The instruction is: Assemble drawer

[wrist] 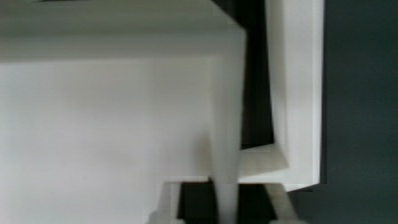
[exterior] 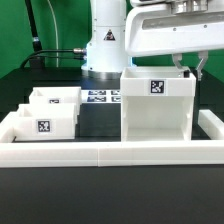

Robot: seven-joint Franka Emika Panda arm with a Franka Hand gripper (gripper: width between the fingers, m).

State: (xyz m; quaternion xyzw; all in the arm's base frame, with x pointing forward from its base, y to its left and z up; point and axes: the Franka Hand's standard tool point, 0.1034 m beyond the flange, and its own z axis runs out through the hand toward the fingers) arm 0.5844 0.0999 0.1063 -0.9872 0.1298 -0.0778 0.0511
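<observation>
The drawer's large white casing stands upright on the black table at the exterior view's right, against the front rail, with a tag on its front. Two smaller open-top trays sit one behind the other at the exterior view's left, one with a tag facing front. My gripper hangs over the casing's right wall, near the front. In the wrist view my gripper has a dark pad on each side of a thin white casing wall, and both pads lie against it. The trays' knobs are hidden.
A long low white rail runs along the table's front and turns back at both ends. The marker board lies flat behind the trays, in front of the robot base. A green backdrop stands behind.
</observation>
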